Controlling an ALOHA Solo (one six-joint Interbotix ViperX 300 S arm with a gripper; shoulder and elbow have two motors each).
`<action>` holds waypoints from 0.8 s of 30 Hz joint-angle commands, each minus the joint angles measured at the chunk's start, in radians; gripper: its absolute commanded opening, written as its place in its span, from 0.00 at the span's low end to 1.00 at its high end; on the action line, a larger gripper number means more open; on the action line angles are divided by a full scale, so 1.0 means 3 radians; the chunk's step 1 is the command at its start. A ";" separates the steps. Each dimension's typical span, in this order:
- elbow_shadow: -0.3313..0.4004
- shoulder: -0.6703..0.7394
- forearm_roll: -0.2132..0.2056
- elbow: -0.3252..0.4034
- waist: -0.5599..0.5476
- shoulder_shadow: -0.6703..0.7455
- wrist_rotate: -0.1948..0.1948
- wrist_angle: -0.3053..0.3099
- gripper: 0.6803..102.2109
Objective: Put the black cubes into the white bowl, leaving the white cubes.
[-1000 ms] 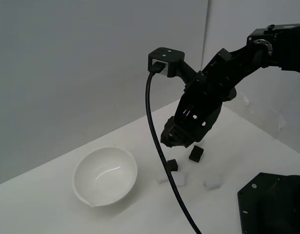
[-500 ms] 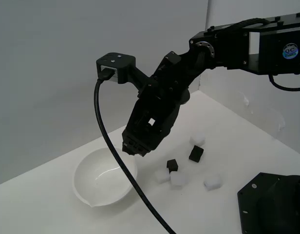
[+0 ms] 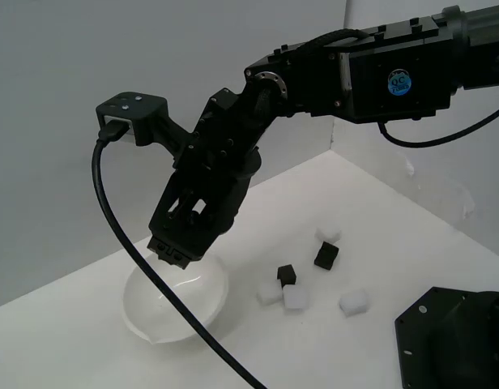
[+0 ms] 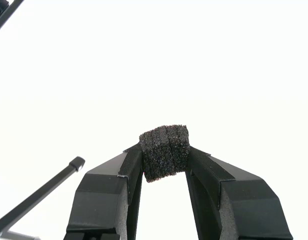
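Gripper: the gripper (image 4: pixel 165 162) is clenched on a black cube (image 4: pixel 164 151), which is pinched between the two fingertips, as shown in the wrist view.
Position: in the exterior view the gripper (image 3: pixel 178 251) is held just above the white bowl (image 3: pixel 140 312), over the rim's far side.
Carried cube: it is judged to be ready for dropping; it is not yet released.
Bowl contents: nothing can be made out inside, though much of the bowl is hidden by the arm and the black cable (image 3: pixel 112 207).
Still to be moved: two black cubes are seen on the table, one (image 3: pixel 287 275) beside the white ones, the other (image 3: pixel 326 256) a little further toward the exterior view's right.
To be left alone: four white cubes are counted, at (image 3: pixel 270 294), (image 3: pixel 296 298), (image 3: pixel 354 303) and (image 3: pixel 328 234).
Progress: one black cube is judged nearly delivered, with two left.
Surface: a plain white tabletop (image 3: pixel 411 243) is seen, matte and uncluttered.
Room: a pale grey wall (image 3: pixel 71 65) is seen behind; a black base plate (image 3: pixel 452 340) sits at the lower corner on the exterior view's right.
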 commanded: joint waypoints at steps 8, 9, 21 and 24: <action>-0.0107 0.0015 -0.0077 -0.0092 -0.0051 0.0046 0.0020 -0.0077 0.33; -0.0112 0.0005 -0.0077 -0.0092 -0.0051 0.0036 0.0026 -0.0077 0.45; -0.0112 -0.0031 -0.0077 -0.0097 -0.0046 0.0005 0.0020 -0.0077 0.86; -0.0107 -0.0015 -0.0077 -0.0092 -0.0046 0.0020 0.0020 -0.0077 0.86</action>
